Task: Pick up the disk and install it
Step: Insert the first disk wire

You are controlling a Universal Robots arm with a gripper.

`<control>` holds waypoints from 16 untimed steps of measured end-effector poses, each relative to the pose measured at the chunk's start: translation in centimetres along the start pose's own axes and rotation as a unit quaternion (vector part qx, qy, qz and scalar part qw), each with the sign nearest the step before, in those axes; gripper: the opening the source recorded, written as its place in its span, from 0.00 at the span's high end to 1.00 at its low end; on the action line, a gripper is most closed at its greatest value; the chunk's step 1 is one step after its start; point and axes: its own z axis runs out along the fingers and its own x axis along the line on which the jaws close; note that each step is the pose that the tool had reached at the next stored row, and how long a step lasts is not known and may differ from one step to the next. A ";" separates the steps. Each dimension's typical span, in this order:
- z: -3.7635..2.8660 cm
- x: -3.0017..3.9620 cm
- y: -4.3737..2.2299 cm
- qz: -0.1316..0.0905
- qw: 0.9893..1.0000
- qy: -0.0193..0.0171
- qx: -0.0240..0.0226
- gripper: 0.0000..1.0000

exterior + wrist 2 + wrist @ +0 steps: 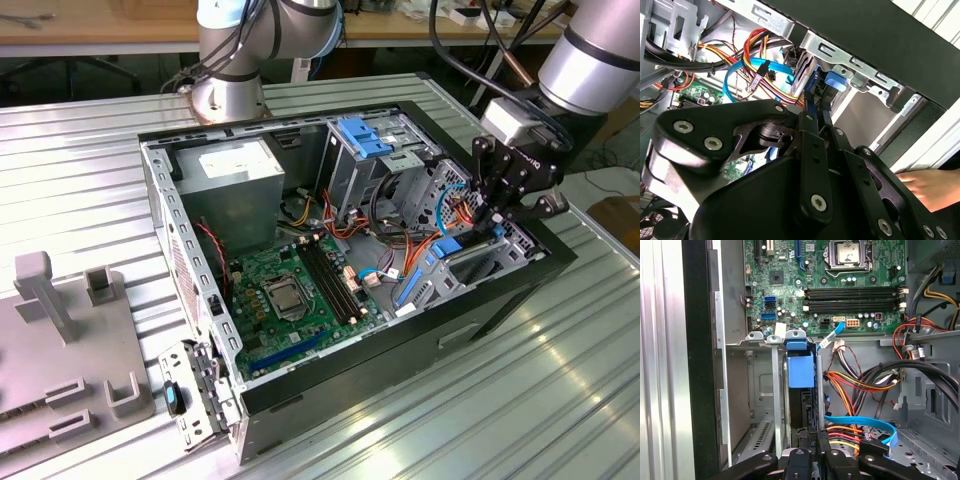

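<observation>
- Exterior view: the gripper (492,225) hangs over the open computer case (330,385), at the drive bay on that view's right.
- Its fingers (812,437) are pinched on the disk (801,367), which stands on edge in the bay, its blue frame uppermost in the first wrist view.
- The white label on the power supply (228,170) cannot be made out.
- The case sits on a ribbed metal table (500,420); a wooden bench (90,25) stands behind.
- A person's hand (932,186) seems to rest beside the case.

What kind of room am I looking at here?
Probably a robotics lab or test workshop: an opened computer case lies on a ribbed metal table, a robot arm reaches into it, and wooden benches stand behind.
</observation>
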 end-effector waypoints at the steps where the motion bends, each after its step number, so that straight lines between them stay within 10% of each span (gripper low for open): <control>1: 0.01 0.01 0.00 0.000 1.000 -0.002 0.000 0.83; 3: 0.01 0.04 -0.01 0.000 1.000 -0.009 0.000 0.83; 16: 0.21 0.50 -0.08 0.000 1.000 -0.010 0.000 0.83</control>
